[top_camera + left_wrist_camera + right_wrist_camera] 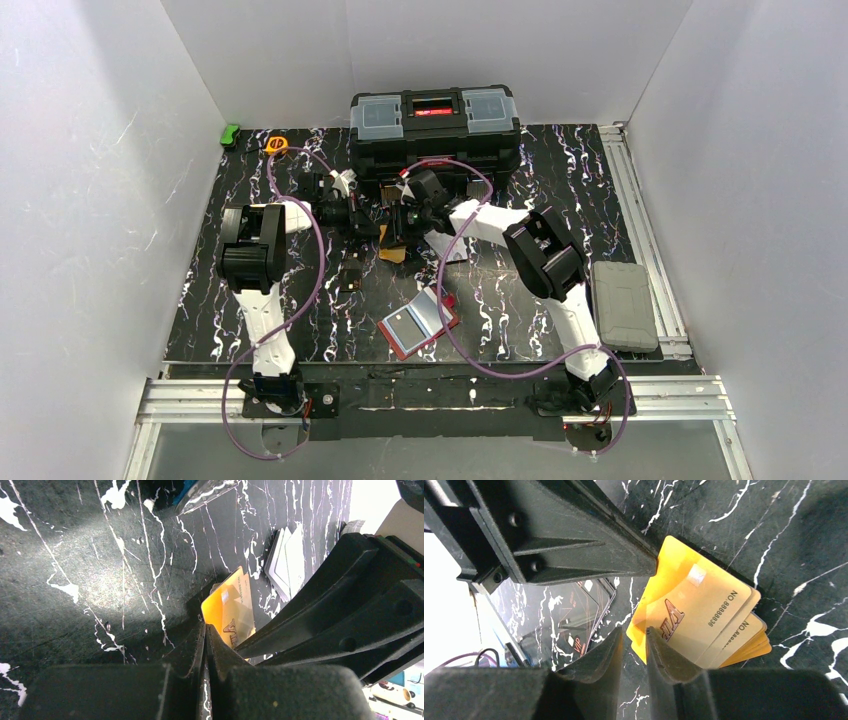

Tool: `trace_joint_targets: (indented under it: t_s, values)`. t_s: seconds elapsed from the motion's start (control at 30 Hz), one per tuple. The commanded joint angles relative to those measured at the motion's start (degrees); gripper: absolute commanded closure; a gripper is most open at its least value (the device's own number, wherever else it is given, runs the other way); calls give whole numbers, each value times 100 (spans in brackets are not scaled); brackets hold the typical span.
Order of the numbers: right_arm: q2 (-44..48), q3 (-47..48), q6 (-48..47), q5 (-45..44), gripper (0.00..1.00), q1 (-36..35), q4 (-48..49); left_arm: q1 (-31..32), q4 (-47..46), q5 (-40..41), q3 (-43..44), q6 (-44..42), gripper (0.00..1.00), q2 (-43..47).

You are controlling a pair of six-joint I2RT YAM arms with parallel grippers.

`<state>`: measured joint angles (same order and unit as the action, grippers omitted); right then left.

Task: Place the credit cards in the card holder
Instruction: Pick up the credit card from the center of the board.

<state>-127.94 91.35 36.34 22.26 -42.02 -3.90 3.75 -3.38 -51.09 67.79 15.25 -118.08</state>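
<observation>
At the middle of the black marbled table [560,170], just in front of the black toolbox [435,125], a fan of orange credit cards [704,615] lies with the left gripper [206,626] pressed fully closed, its tip against the fan's edge and no card visibly pinched. Facing it, the right gripper [634,630] stands narrowly parted over the fan's near corner, gripping nothing that can be made out. Nearer the arms' bases, the red notebook lies spread open, well apart from the cards.
</observation>
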Motion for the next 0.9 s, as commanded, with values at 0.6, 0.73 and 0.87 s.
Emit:
trace_joint_targets:
  t_s: [0.6, 0.73, 0.87]
  values:
    - [1096, -1313, 312, 258, 47, 765, 1128, -164, 138, -551, -144, 190, 100, 490]
    - [1034, -1235, 341, 319, 46, 761, 1141, -198, 222, -578, -189, 140, 100, 579]
    - [917, -1138, 441, 513, 46, 758, 1270, -248, 300, -644, -232, 85, 100, 641]
